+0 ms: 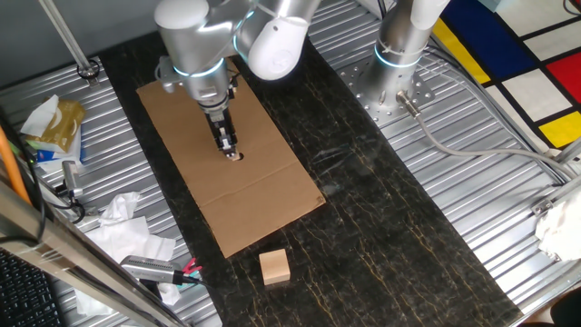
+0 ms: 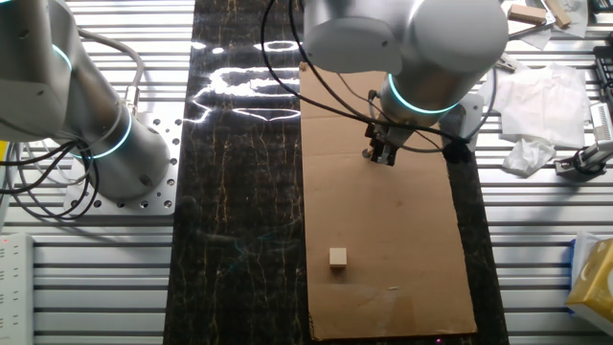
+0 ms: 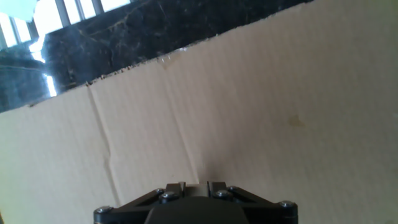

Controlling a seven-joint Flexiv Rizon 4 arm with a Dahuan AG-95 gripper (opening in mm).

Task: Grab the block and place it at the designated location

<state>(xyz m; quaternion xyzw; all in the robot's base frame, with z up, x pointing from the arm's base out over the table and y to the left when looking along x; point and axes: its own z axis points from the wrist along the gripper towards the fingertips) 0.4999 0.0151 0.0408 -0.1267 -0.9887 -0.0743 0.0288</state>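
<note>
While the arm stands low over the cardboard sheet (image 1: 263,195), the gripper (image 1: 230,150) points straight down with its tips at or just above the surface.

Right at the tips sits a tiny pale speck, which I take to be the block (image 1: 239,156), with a dark smudge against it that may be the designated location. No view shows how wide the jaws stand or whether they grip the block. The hand view shows only bare cardboard ahead of the tool. This looks like the placing step. Next, the jaws need to open gently, if they are not open already, and the arm lift straight up so the block is not nudged. Well away from the tool on the sheet lies a slightly bigger pale block (image 2: 337,257). Farther still, off the sheet's end, rests a large wooden cube (image 1: 274,266).
</note>
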